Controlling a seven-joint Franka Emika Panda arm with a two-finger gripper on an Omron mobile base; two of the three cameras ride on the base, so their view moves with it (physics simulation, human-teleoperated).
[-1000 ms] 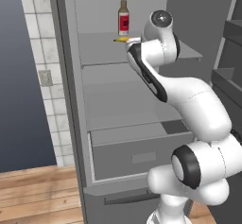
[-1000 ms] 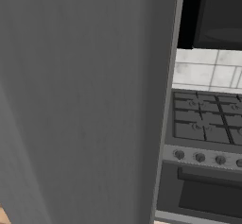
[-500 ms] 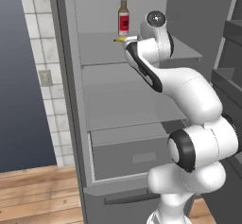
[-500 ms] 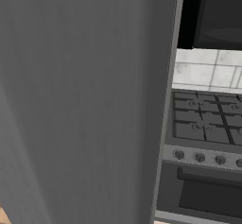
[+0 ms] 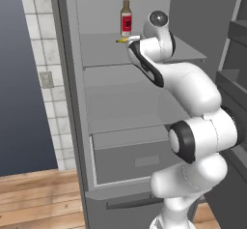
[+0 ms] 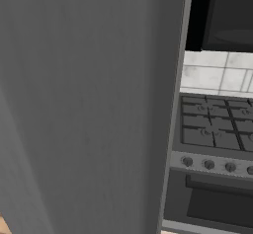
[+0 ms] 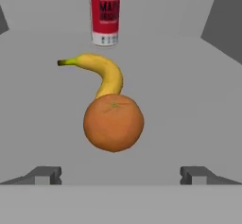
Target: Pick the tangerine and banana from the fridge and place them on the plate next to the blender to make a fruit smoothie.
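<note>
My gripper (image 7: 121, 175) is spread wide and empty, one fingertip (image 7: 45, 175) to each side. The tangerine (image 7: 113, 122) sits centred between and just ahead of my fingertips on the fridge shelf (image 7: 189, 100), not touched.

The banana (image 7: 97, 74) lies right behind the tangerine, its near end apparently touching the fruit or tucked behind it; its stem tip points to my left. A red-labelled bottle (image 7: 104, 12) stands upright farther back, beyond the banana.

Risks, as I judge them:
- Round fruit on a plain shelf: if one finger touches first, the tangerine may roll off line.
- Pushing forward too far would drive the tangerine into the banana and shove it toward the bottle.
- A close set too deep could catch the banana's near end together with the tangerine.

Views compared:
- Hand view gives the alignment of fingers to fruit, and the tangerine itself.
- Left base view shows my arm reaching into the upper shelf of the fridge (image 5: 72, 126); the bottle (image 5: 126, 15) and a sliver of banana (image 5: 122, 40) are visible, but my wrist covers the tangerine and fingers.
- Right base view adds a stove (image 6: 217, 139) beside a grey panel.
</note>
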